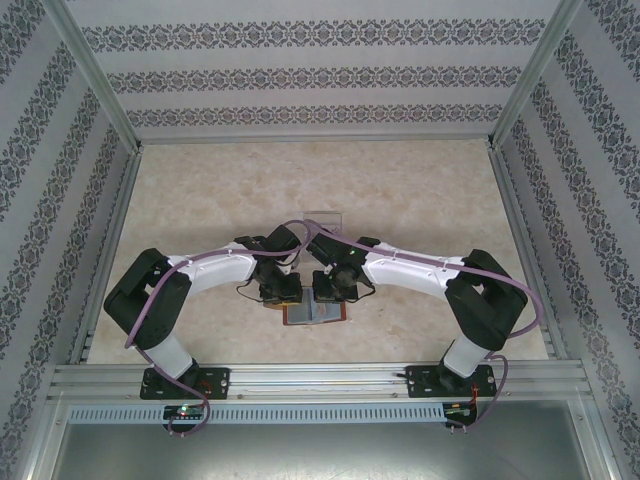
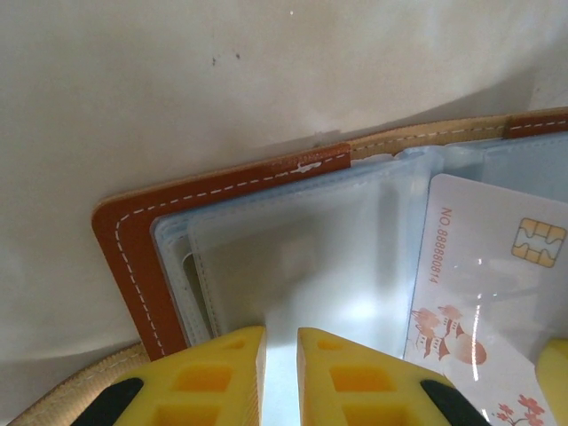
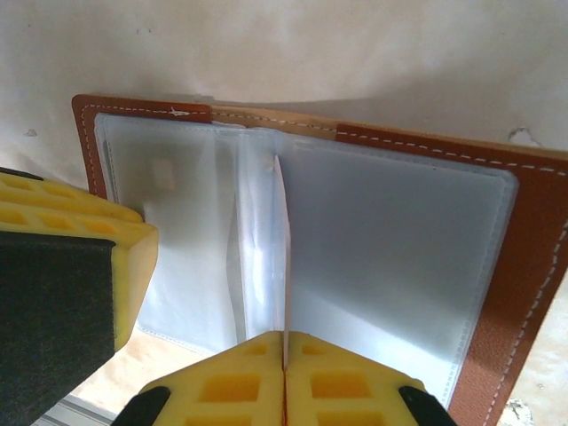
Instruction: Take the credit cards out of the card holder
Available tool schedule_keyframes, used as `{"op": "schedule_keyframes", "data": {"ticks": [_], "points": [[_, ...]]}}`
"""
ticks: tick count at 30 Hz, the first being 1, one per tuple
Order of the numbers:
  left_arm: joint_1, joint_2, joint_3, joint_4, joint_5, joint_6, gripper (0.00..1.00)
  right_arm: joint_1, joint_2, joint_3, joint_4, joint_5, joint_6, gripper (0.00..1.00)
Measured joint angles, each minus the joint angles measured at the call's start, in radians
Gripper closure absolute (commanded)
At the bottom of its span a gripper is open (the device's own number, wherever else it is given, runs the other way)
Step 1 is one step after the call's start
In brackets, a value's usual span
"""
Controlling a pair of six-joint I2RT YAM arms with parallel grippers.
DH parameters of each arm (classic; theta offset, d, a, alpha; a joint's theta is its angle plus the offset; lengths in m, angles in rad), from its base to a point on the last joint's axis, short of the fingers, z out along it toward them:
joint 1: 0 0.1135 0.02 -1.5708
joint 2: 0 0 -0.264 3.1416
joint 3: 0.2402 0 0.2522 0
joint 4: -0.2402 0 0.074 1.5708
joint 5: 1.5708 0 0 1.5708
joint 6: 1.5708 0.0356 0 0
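The card holder (image 1: 315, 315) lies open on the table between both arms, reddish-brown leather (image 2: 133, 240) around clear grey-blue pockets (image 3: 399, 248). My right gripper (image 3: 284, 335) is shut on a thin credit card (image 3: 283, 257), seen edge-on and standing up from the holder's middle fold. The left wrist view shows that whitish card (image 2: 497, 284) with its chip and pink print. My left gripper (image 2: 280, 330) rests on the left pocket page with a narrow gap between its fingers and nothing in it. One of its yellow fingers (image 3: 67, 248) shows at the left of the right wrist view. From above, the left gripper (image 1: 281, 293) and right gripper (image 1: 332, 290) stand close together.
A clear plastic box (image 1: 322, 222) stands just behind the two wrists. The beige table (image 1: 400, 180) stretches beyond it to patterned walls. Aluminium rails (image 1: 320, 378) run along the near edge by the arm bases.
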Motion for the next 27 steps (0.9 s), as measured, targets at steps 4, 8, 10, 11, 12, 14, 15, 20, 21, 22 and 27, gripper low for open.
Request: {"op": "schedule_keyframes", "data": {"ticks": [4,8,10,11,12,14,15,20,21,22,27], "points": [[0.0,-0.001,0.0,-0.001,-0.003,0.003,0.81,0.0,-0.017,0.0,-0.009,0.002,0.0,0.92],[0.0,-0.008,0.002,-0.009,-0.02,0.01,0.78,0.0,-0.053,0.0,-0.03,0.013,0.0,0.93],[0.0,-0.016,0.003,-0.019,-0.039,0.012,0.78,0.0,-0.069,0.0,-0.038,0.02,0.0,0.93],[0.0,-0.021,0.003,-0.026,-0.046,0.013,0.78,0.0,-0.076,0.002,-0.043,0.024,-0.001,0.93],[0.0,-0.024,0.003,-0.032,-0.053,0.014,0.78,0.0,-0.082,0.004,-0.051,0.028,-0.005,0.94],[0.0,-0.031,0.004,-0.038,-0.066,0.015,0.78,0.0,-0.085,0.018,-0.077,0.035,-0.026,0.95],[0.0,-0.033,0.004,-0.04,-0.072,0.015,0.78,0.0,-0.085,0.028,-0.09,0.038,-0.042,0.95],[0.0,-0.036,0.005,-0.049,-0.093,0.019,0.79,0.0,-0.086,0.079,-0.149,0.059,-0.177,0.96],[0.0,-0.036,0.005,-0.05,-0.095,0.019,0.78,-0.001,-0.087,0.085,-0.159,0.062,-0.212,0.96],[0.0,-0.036,0.005,-0.051,-0.097,0.019,0.78,-0.001,-0.087,0.092,-0.172,0.065,-0.247,0.97],[0.001,-0.036,0.005,-0.053,-0.1,0.023,0.78,-0.003,-0.087,0.153,-0.256,0.082,-0.433,0.98]]}}
